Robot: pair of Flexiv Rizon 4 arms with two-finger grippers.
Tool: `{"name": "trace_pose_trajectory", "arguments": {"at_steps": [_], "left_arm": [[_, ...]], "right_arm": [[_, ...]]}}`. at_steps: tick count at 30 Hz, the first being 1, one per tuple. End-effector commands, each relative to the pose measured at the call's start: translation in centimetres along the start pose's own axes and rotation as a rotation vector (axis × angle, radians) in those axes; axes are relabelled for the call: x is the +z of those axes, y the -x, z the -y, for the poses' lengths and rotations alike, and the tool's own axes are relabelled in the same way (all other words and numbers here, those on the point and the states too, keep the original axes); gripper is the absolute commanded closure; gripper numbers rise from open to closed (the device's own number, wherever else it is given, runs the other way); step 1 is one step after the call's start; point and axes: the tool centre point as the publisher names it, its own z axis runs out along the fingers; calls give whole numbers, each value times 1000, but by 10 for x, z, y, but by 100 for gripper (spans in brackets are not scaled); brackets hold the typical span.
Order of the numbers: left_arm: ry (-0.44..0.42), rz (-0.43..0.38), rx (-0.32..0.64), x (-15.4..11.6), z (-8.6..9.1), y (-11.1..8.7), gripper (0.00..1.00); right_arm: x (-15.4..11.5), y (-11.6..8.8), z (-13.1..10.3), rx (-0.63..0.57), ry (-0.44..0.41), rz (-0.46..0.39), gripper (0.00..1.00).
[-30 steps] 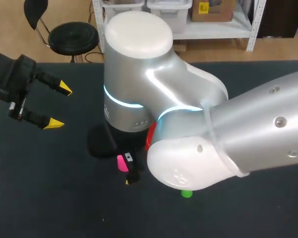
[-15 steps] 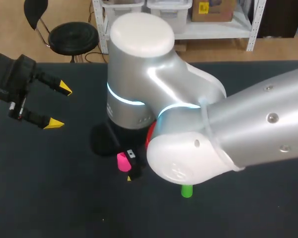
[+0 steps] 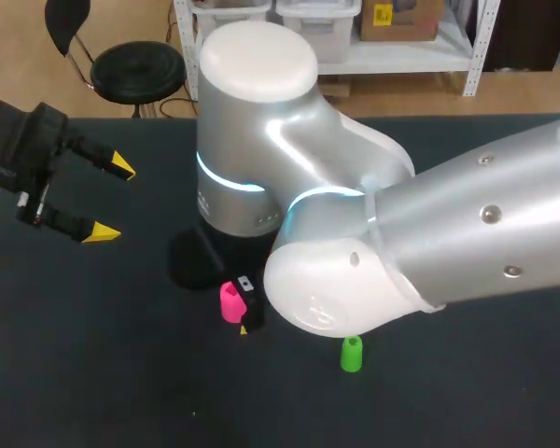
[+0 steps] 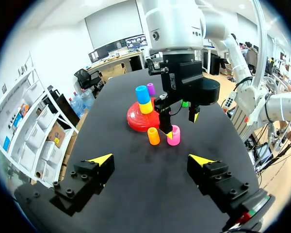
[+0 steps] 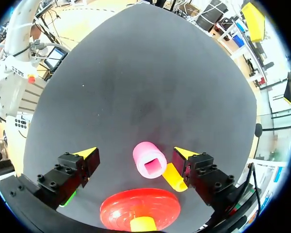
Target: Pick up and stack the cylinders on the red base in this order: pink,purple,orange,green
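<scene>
The right gripper point(image 5: 135, 151) is hanging over the pink cylinder point(image 5: 149, 160), fingers spread wide on either side and touching nothing, lined up, I'd say, to take it first. The orange cylinder point(image 4: 153, 136) is standing just beside it, crowding one finger. The red base point(image 4: 135, 120), just beyond, is carrying a yellow cylinder point(image 4: 145, 108) and a blue cylinder point(image 4: 142, 93), which may be blocking the stack. The left gripper point(image 3: 111, 201) is idling far left, fingers wide, empty.

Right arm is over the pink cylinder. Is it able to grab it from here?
Probably yes: the pink cylinder sits between the open jaws with nothing over it. The orange cylinder stands close beside it, by one jaw, and may get nudged.
</scene>
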Motion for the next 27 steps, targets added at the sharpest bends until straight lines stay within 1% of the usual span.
{"name": "trace_pose_trajectory", "arguments": {"at_steps": [1, 16, 27], "left_arm": [[3, 4, 4, 0, 1, -1, 0], [3, 4, 4, 0, 1, -1, 0], [3, 4, 4, 0, 1, -1, 0]], "right_arm": [[3, -3, 4, -2, 18, 1, 0], [12, -6, 2, -25, 27, -6, 0], [16, -10, 5, -40, 31, -12, 0]]}}
